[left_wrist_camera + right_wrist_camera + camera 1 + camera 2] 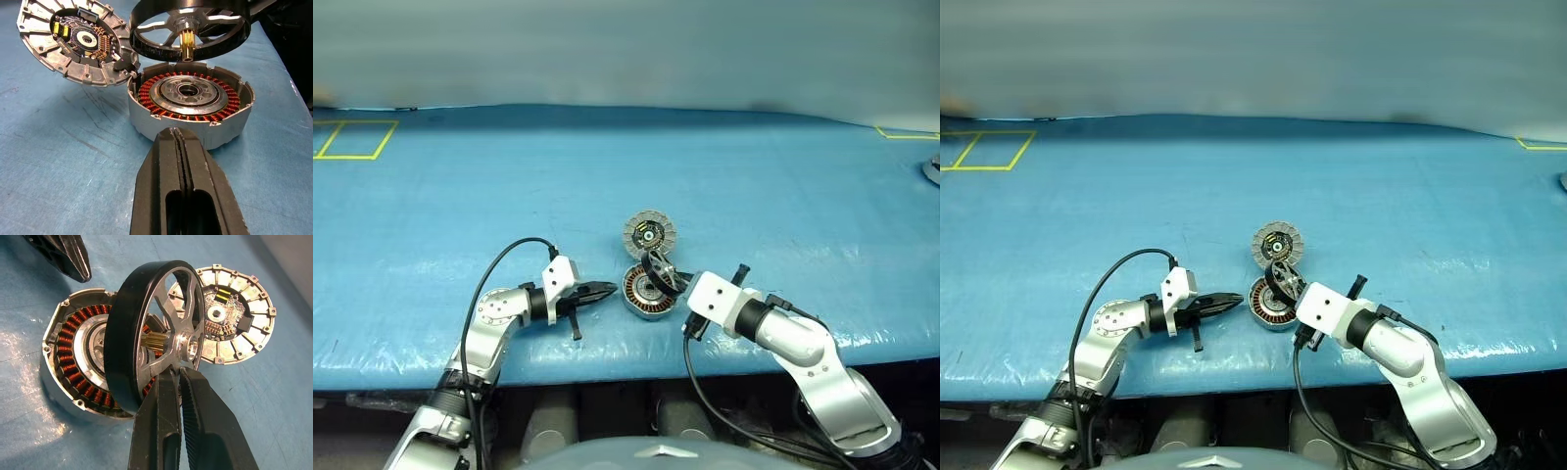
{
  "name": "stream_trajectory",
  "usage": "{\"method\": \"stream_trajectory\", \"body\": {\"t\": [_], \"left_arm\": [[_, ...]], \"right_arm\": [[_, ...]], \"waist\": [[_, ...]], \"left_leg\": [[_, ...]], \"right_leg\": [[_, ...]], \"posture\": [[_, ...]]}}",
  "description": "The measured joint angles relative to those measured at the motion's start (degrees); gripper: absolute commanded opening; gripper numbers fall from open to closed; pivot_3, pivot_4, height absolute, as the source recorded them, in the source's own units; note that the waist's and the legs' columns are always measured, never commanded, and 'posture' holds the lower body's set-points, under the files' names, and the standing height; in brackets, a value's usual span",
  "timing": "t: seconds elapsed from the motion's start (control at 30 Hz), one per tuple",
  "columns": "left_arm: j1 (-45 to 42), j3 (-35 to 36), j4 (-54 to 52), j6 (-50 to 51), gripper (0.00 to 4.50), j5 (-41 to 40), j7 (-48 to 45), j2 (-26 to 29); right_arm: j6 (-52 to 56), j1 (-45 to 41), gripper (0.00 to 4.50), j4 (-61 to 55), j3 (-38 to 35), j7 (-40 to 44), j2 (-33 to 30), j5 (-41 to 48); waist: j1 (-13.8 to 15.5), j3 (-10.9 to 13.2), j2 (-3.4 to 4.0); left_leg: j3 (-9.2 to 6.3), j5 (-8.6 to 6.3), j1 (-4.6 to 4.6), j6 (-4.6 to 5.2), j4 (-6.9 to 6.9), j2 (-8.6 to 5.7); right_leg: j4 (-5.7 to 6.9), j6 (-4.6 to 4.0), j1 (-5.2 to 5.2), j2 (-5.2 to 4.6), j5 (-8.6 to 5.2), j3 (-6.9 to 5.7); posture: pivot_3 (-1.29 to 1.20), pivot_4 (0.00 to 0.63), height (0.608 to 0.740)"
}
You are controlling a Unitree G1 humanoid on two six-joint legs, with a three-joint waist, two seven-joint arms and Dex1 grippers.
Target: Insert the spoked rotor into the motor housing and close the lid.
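Blue table [607, 176] | spoked rotor [156, 333], black rim, silvery spokes, tilted over motor housing [190, 107], frame centre | right gripper [178, 382] clamped on rotor | housing holds copper windings | ribbed lid [650, 234] behind | left gripper [607, 291] together, empty

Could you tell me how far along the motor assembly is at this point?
Done: the right gripper has picked up the spoked rotor. In hand: it holds the rotor tilted above the open motor housing, not seated. Left: seating it, then fitting the lid, lying ribbed face up beside the housing.
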Motion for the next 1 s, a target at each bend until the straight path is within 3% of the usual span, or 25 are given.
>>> {"method": "stream_trajectory", "body": {"t": [0.47,0.57,0.7,1.0], "left_arm": [[0.0,-0.1,0.0,0.0,0.00,0.1,0.5,-0.1],[0.1,-0.1,0.0,0.0,0.00,0.2,0.9,-0.1],[0.2,-0.1,0.0,0.0,0.00,0.4,1.6,-0.1],[0.5,-0.1,0.0,0.0,0.00,0.4,2.1,-0.1]], "right_arm": [[0.2,-1.1,0.13,0.4,2.2,1.6,0.1,-2.1],[0.5,-1.3,0.76,0.4,2.6,1.9,0.4,-2.5],[1.0,-1.5,2.08,0.5,3.5,2.2,0.6,-2.8],[1.1,-2.3,2.08,0.2,2.2,2.3,4.3,0.7]], "waist": [[0.0,0.0,0.00],[0.0,0.0,0.00],[0.0,0.0,0.00],[0.0,0.0,0.00]], "left_leg": [[0.00,0.00,0.01,0.00,0.02,0.00],[0.00,0.00,0.01,0.00,0.02,0.00],[0.00,0.00,0.01,0.00,0.03,0.00],[0.00,0.00,0.01,0.00,0.03,0.00]], "right_leg": [[0.01,0.00,0.01,0.00,0.00,0.00],[0.01,0.00,0.01,0.00,0.00,0.00],[0.01,0.00,0.02,0.00,0.00,0.00],[0.02,0.00,0.03,0.00,0.00,0.00]], "posture": [[0.00,0.150,0.740],[0.00,0.150,0.740],[0.00,0.150,0.740],[0.00,0.150,0.740]]}}
